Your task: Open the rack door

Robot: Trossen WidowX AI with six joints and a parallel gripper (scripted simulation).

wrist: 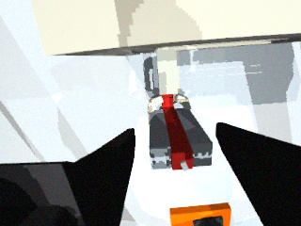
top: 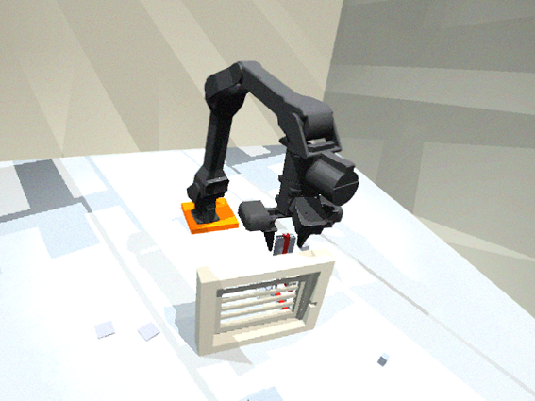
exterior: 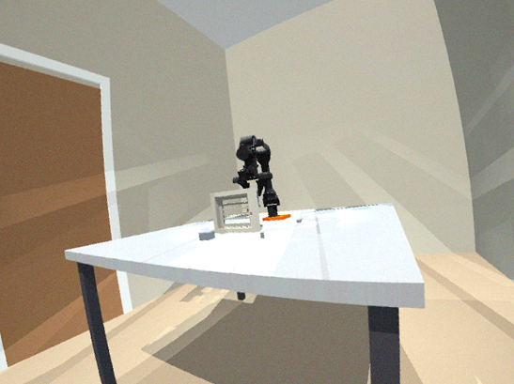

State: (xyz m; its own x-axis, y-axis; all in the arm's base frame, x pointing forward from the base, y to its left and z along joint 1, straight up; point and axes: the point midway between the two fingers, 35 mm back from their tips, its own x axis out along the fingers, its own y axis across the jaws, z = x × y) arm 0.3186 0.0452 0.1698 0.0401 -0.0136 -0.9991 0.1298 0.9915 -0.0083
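The handle [top: 284, 244] [wrist: 181, 134], grey with a red stripe, is seen standing out from the cream frame [top: 207, 311] [exterior: 254, 209] [wrist: 235, 24] on the side of the orange base plate [top: 228, 224] [exterior: 284, 216] [wrist: 176, 217]. The fingers [top: 269, 238] [exterior: 245, 184] are parted and grip nothing; the handle shows between them in the wrist view, but whether they are deep enough cannot be told. The chief risk is judged to be a shallow pinch: if only the near end is caught, the handle may slip out during the quarter turn, leaving the door [top: 254, 320] locked. The slimmer gap appears at the right of the wrist view, so an off-centre squeeze could drag the handle sideways and strain its mount. If the wrist is rolled too close, the frame could be knocked and shifted on the counter [top: 80, 392] [exterior: 336, 263] [wrist: 94, 94]. Later, if the hinge's arc is not followed, the hold may be lost or the door jammed before enough opening is reached.
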